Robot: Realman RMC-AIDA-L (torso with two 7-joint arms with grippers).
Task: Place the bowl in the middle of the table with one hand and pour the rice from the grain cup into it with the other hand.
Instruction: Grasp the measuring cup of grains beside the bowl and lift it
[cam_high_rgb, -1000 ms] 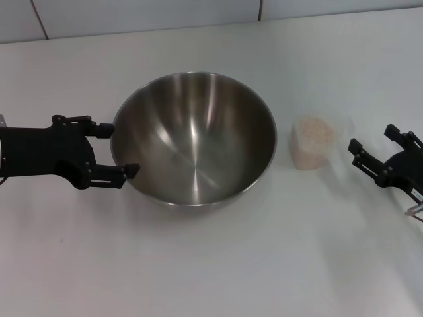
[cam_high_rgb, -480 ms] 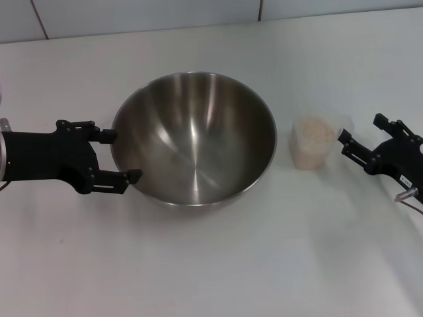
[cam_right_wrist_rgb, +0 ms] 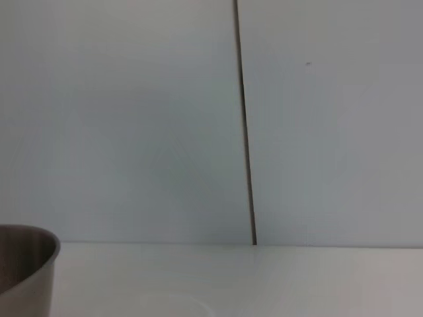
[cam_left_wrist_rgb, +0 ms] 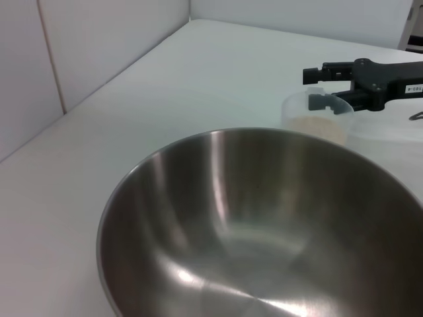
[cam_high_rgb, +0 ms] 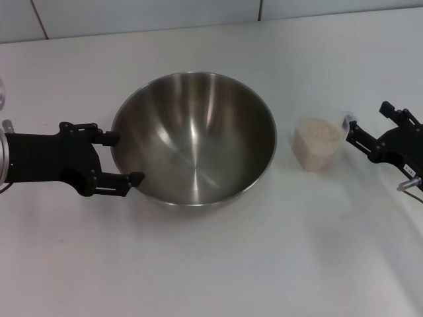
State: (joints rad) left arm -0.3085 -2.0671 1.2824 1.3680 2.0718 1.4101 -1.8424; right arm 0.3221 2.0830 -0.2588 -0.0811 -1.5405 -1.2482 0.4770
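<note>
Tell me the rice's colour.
Whitish-beige; the rice in the grain cup shows best in the head view.

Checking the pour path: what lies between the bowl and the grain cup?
Only bare table separates the bowl from the grain cup, per the head view.

Left gripper [cam_high_rgb: 123, 158]: low at the left, black, arm reaching in level from the left edge; fingers spread wide, pointing right.
Right gripper [cam_high_rgb: 367, 127]: low at the right, arm entering from the right edge; fingers parted, pointing left and slightly far.
</note>
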